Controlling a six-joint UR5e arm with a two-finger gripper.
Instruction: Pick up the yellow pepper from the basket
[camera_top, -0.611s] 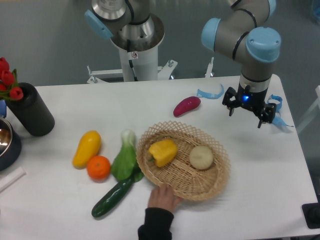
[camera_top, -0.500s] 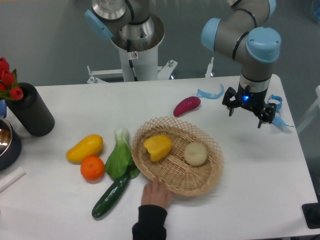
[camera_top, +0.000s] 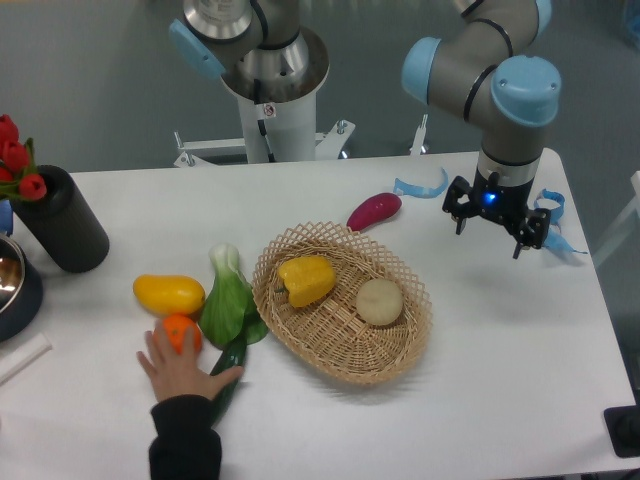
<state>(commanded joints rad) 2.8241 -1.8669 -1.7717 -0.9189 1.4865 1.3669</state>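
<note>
So the gripper (camera_top: 497, 221) hung over the table (camera_top: 520, 330) at about 2 o'clock from the basket (camera_top: 342, 300), jaws spread with nothing between them. The yellow pepper (camera_top: 303, 279) sat in the basket's 10 o'clock part, apart from the pale round vegetable (camera_top: 380, 301). I'd have come straight down across its lobes, watching that person's hand (camera_top: 183, 364) nearby.

Glossy yellow pepper (camera_top: 306, 279) on its side, left part of round wicker basket (camera_top: 343, 347)

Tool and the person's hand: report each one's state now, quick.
Tool: open, holding nothing, off to the basket's right.
Person's hand: flat over the orange, not gripping.
</note>
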